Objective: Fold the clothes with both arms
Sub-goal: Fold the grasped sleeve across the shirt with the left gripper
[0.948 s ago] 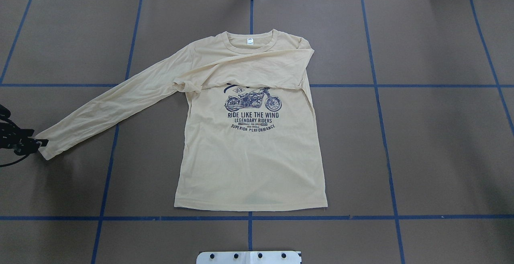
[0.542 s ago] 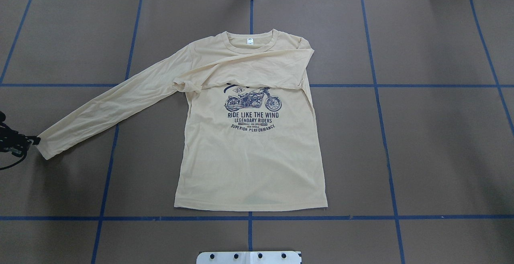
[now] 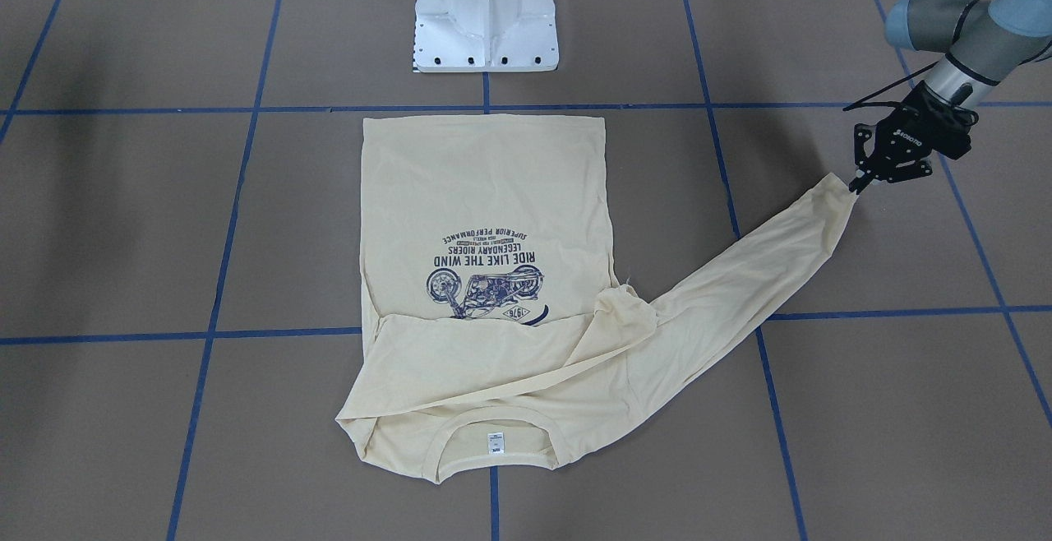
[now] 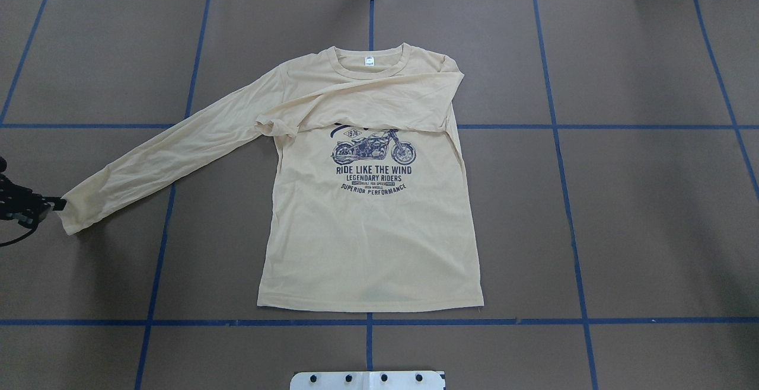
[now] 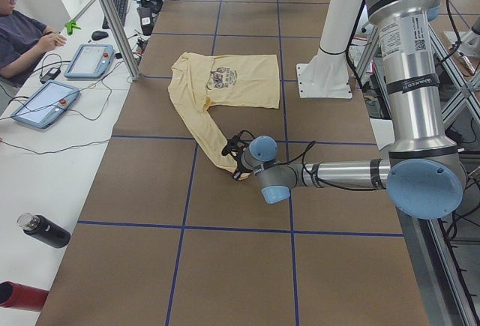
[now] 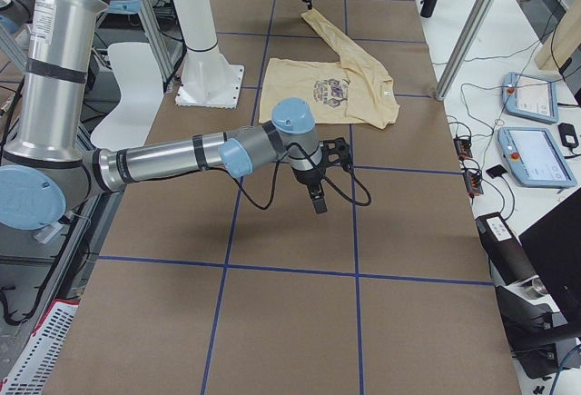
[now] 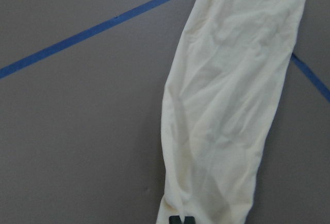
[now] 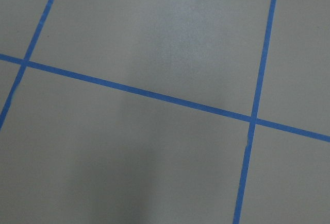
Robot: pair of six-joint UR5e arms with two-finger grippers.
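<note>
The cream-yellow long-sleeved T-shirt [image 4: 367,242] lies flat, print up, on the brown table, collar and white neck tag [image 4: 369,61] at the far side. One sleeve [image 4: 379,102] is folded across the chest. The other sleeve [image 4: 166,153] stretches out toward the table's left. My left gripper [image 4: 58,204] is shut on that sleeve's cuff, low over the table; it also shows in the front-facing view [image 3: 855,186] and the left wrist view [image 7: 181,219]. My right gripper [image 6: 318,204] hovers over bare table away from the shirt; I cannot tell whether it is open or shut.
The white pedestal base [image 3: 486,15] stands behind the shirt's hem. Blue tape lines [image 4: 367,322] grid the table. Along the far edge are a metal post [image 5: 112,19], tablets [image 5: 45,101], a dark bottle [image 5: 43,230] and a seated operator [image 5: 22,26].
My left gripper has shifted slightly at the cuff, a little rightward and away from the robot. The cuff's tip has followed it. The shirt's body has not moved.
</note>
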